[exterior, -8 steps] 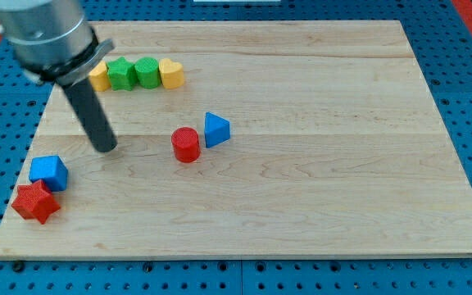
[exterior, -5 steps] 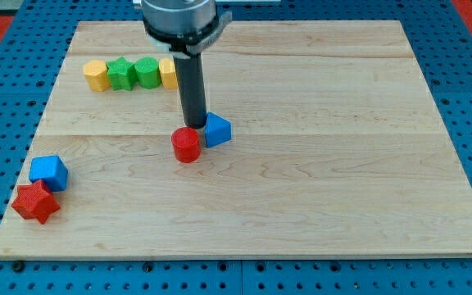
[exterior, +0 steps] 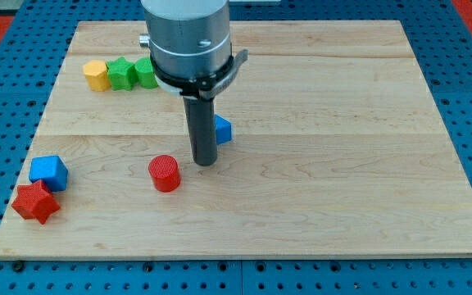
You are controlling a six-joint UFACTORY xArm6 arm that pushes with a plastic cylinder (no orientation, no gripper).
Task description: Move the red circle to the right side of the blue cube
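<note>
On the wooden board (exterior: 342, 164), our tip (exterior: 206, 161) (a bare rod, no fingers) has just shoved the red circle (exterior: 165, 173) from frame centre down-left, a short way toward the blue cube (exterior: 48, 172) at lower left.

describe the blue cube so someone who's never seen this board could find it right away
Start at the wooden board and go to its corner at the view's bottom left. Two blocks sit touching there: the blue cube is the upper one, with the red star just below it. The other blue block sits mid-board, half hidden behind my tip.
</note>
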